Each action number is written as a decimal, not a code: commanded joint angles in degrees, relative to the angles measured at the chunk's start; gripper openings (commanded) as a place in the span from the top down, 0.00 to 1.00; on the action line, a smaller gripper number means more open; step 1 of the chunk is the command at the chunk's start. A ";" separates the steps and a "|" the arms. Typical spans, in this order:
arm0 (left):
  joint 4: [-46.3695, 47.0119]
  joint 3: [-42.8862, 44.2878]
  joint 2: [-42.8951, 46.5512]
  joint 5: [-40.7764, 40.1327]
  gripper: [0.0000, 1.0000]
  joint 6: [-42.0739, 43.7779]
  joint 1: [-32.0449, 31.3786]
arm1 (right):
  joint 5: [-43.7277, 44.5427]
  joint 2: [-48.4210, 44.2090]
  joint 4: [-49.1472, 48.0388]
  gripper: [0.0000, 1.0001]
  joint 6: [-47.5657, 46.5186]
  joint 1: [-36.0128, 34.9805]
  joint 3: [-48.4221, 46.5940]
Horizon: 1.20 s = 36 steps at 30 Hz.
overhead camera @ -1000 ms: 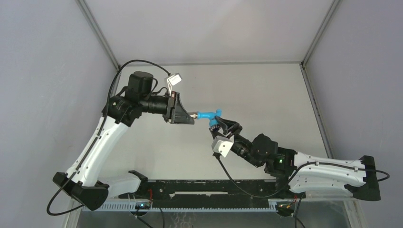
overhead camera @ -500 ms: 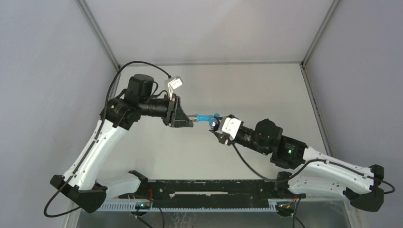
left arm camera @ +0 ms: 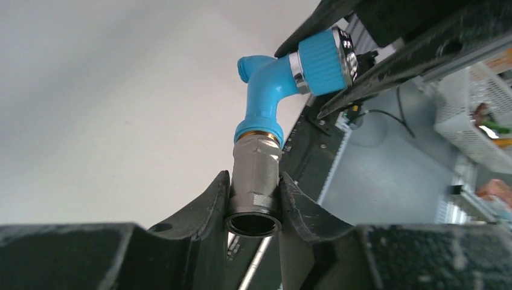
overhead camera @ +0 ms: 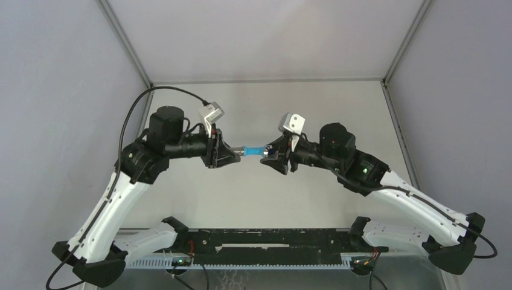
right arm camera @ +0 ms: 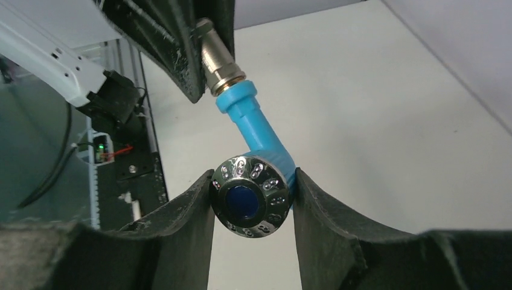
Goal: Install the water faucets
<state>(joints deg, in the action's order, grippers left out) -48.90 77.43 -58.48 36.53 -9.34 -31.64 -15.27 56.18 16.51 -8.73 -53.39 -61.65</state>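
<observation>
At the near edge, a long black mounting rail (overhead camera: 272, 249) runs between the two arm bases. From there the white-and-black left arm (overhead camera: 113, 199) and right arm (overhead camera: 410, 196) rise and bend inward, meeting above the middle of the pale grey tabletop (overhead camera: 338, 109). Between them, held off the tabletop, is the bright-blue bent plastic tap (left arm camera: 265, 90). The left hand (left arm camera: 255, 181) is clamped on the silver-grey metal threaded fitting (right arm camera: 216, 57) at one end of the tap — its black fingers press either side of the fitting's body, whose open bore faces the left wrist camera. The right hand (right arm camera: 252, 178) grips the other end: its fingers close on the blue ribbed knob just behind a round chrome cap (right arm camera: 247, 202) with a dark-blue centre. The fitting sits against the tap's collar — whether it is fully screwed in I cannot tell. Beyond, plain grey walls (overhead camera: 259, 36) close the far side.
</observation>
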 commanded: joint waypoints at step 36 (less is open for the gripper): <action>14.14 -7.52 10.28 -8.36 1.00 7.56 -5.39 | -16.07 -2.33 -0.61 1.00 25.68 12.50 -7.97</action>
<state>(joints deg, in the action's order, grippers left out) -36.42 67.46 -47.59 28.58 -0.01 -36.62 -29.63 54.70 20.69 16.80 -40.56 -71.44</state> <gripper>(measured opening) 0.342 0.025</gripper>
